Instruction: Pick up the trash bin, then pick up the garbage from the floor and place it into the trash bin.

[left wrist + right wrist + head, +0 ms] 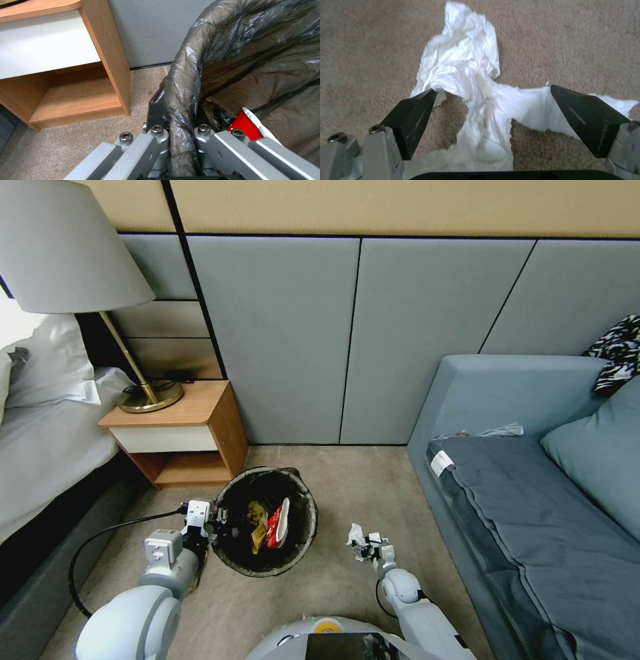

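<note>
The left gripper [181, 140] has its jaws clenched on the bin [303, 500] rim; the right gripper [493, 112], jaws released, straddles the tissue [466, 75] on the floor [570, 37].

dark-lined trash bin [267, 521] holds wrappers; crumpled white tissue [466, 82] lies on carpet [347, 473].

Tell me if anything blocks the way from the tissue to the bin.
Nothing visible does. The tissue lies between the open fingers of the right pincer, and bare carpet separates it from the bin, whose rim the left pincer grips. The bin's mouth is open, with wrappers inside.
</note>
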You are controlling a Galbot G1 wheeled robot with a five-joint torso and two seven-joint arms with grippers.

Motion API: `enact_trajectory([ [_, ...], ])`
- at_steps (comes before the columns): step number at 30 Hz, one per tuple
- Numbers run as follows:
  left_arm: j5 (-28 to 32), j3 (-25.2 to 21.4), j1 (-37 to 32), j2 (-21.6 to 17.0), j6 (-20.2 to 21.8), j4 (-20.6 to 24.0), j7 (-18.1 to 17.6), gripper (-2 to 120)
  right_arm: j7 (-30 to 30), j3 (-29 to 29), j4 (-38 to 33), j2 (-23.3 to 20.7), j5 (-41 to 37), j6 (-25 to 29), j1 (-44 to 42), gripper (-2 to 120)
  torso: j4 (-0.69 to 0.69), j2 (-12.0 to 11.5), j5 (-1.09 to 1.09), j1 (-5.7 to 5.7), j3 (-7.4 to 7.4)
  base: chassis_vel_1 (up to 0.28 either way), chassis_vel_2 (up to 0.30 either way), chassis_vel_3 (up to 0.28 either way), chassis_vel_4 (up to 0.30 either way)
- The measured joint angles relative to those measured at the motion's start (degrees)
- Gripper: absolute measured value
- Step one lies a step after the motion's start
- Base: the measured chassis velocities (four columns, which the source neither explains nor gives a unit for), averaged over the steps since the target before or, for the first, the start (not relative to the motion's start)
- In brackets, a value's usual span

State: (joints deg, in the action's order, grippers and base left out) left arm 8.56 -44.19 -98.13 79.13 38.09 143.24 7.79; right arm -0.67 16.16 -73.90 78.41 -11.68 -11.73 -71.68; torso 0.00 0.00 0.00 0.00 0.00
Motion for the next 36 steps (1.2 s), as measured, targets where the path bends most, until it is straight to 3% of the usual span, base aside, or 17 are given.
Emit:
enact_trajectory([
  [10, -0.4, 0.3, -0.1, 0.2, 0.0, 0.0, 0.0, 1, 0.0, -0.1, 2.2, 0.0, -0.2, 1.0, 0.6, 88, 0.00, 0.0, 0.00, 0.00, 0.00, 0.000, 0.000, 0.000, 0.000],
  [31, -0.8, 0.5, -0.1, -0.2, 0.0, 0.0, 0.1, 1, -0.6, 0.1, 0.4, 0.1, -0.9, 1.7, 0.1, 9, 0.01, 0.0, 0.01, 0.00, 0.00, 0.000, 0.000, 0.000, 0.000],
  [36, -0.6, 0.3, -0.1, -0.2, 0.0, 0.0, 0.2, 1, -1.1, 0.3, -0.9, 0.1, -0.9, 1.6, 0.1, 0, 0.01, 0.0, 0.01, 0.00, 0.00, 0.000, 0.000, 0.000, 0.000],
])
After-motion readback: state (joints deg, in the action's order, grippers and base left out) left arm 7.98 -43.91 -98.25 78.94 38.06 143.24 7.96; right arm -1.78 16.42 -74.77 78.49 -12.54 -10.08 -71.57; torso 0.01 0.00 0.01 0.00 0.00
